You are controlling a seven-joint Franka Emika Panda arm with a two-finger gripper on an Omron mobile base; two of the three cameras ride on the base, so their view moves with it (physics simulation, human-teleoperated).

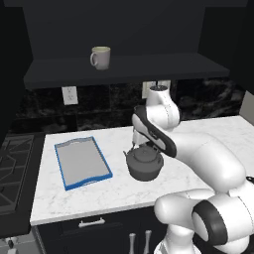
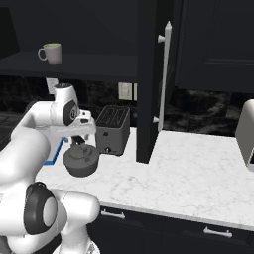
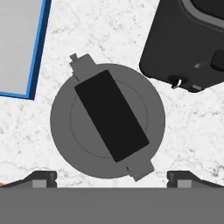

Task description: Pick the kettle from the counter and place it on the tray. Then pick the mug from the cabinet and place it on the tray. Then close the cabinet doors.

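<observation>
Hand view – kettle (image 3: 107, 127) sits centred right below gripper (image 3: 112, 177), jaws wide apart – nothing held.

Kettle (image 1: 144, 162) sits on white counter (image 1: 114, 191) at frame center, apart from the blue-rimmed tray (image 1: 81, 162) to its left. White arm reaches in from lower right, its end directly above the kettle. Mug (image 1: 100, 57) on dark cabinet (image 1: 124, 69) shelf, upper center. Stove grate (image 1: 12, 168) at left edge. Wall outlet (image 1: 70, 95) behind tray.
</observation>
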